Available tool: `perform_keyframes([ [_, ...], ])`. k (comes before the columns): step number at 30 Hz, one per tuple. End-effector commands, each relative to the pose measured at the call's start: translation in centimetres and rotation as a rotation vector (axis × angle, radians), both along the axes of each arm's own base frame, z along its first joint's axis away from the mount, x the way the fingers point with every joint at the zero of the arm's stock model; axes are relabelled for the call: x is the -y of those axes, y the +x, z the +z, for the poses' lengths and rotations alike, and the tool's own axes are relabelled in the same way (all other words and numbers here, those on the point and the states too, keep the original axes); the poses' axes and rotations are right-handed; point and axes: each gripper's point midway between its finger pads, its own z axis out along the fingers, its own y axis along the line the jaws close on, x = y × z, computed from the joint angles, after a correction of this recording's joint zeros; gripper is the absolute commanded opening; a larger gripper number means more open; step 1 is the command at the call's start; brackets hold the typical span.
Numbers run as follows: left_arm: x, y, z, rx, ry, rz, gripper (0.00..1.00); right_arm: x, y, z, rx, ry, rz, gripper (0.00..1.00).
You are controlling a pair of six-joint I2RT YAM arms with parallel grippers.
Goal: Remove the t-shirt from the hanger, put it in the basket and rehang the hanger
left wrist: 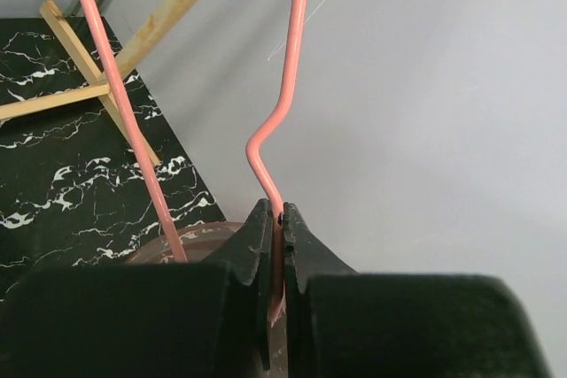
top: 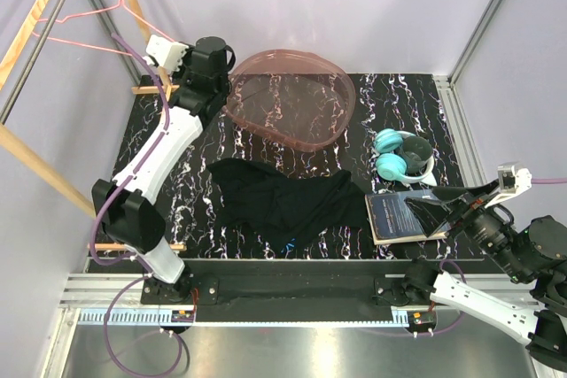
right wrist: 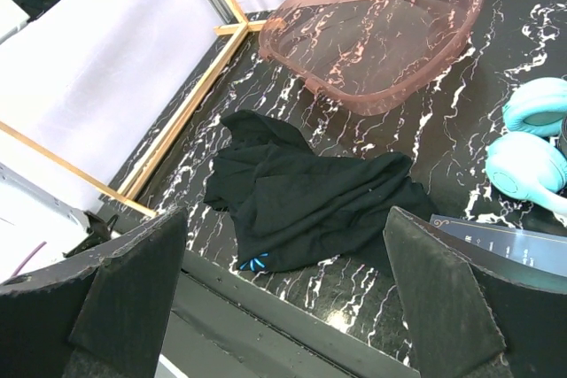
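"So, item one, the t-shirt point(top: 283, 203): count and place?"

"One. I saw it lying crumpled on the table point(top: 381, 99), just in front of the basin point(top: 347, 86), with no wire in it. From that I judged the removal done."

"Item two, the hanger point(top: 89, 17)?"

"One, bare, up at the far left corner beside the wooden rack point(top: 40, 170), well apart from the t-shirt. My left gripper point(left wrist: 279, 219) was clamped on its pink wire below the bend, jaws pressed together on it. I took it that I was holding it high to keep it clear of the cloth, perhaps to hang it on the rack."

"Grippers, total?"

"Two. My right gripper point(right wrist: 283, 219) hung at the near right, jaws spread wide with nothing between them, facing the t-shirt. Idle, I reckoned, since nothing there needed holding."

"Remainder?"

"One translucent pink basin at the back of the table. One pair of turquoise headphones point(top: 399, 161) to its right. One dark book point(top: 394, 216) just beside the t-shirt's right edge, below the right gripper in the overhead view. I read those three as bystanders, no part of the job."
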Motion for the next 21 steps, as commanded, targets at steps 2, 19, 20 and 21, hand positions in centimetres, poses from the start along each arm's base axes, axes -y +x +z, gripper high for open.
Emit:
perform_keyframes([
  [2,-1.0,0.1,3.1,0.095,-0.044,0.046,0.0,1.2,0.1,0.8,0.021,0.001,-0.043,1.0],
  [19,-2.2,1.7,4.2,0.094,-0.013,0.056,0.0,0.9,0.4,0.6,0.019,-0.009,-0.045,1.0],
  [20,-2.2,1.8,3.9,0.083,-0.012,0.058,0.0,1.0,0.4,0.7,0.02,-0.006,-0.047,1.0],
  [21,-2.2,1.7,3.9,0.084,-0.016,0.058,0.0,1.0,0.4,0.7,0.019,-0.006,-0.05,1.0],
])
